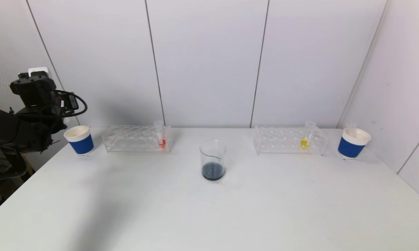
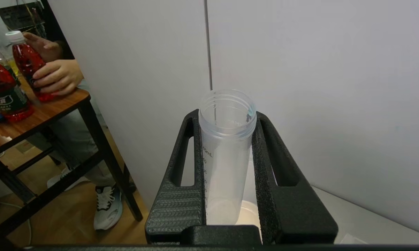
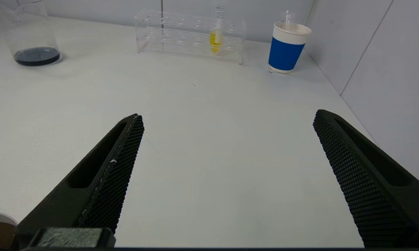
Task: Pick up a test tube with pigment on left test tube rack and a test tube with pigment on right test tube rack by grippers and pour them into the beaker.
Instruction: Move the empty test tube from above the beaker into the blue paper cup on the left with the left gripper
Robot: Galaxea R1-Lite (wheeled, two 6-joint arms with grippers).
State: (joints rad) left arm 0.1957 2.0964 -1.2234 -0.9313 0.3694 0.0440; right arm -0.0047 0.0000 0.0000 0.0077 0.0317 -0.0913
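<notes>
An empty, clear test tube (image 2: pixel 226 153) was found clamped between the closed fingers of the left gripper (image 2: pixel 227 167), held upright above a blue paper cup (image 1: pixel 79 140) at the left of the head view. The step in hand was judged to be discarding this spent tube; it should be centred over the cup mouth and lowered before release. The beaker (image 1: pixel 212 160), holding dark liquid, stood at the frame's centre. A red-filled tube (image 1: pixel 160 138) remained in the left rack (image 1: pixel 136 138), a yellow-filled tube (image 1: pixel 306 136) in the right rack (image 1: pixel 289 140). The right gripper (image 3: pixel 227 174) was seen wide open, holding nothing, well above the table (image 1: pixel 209 216).
</notes>
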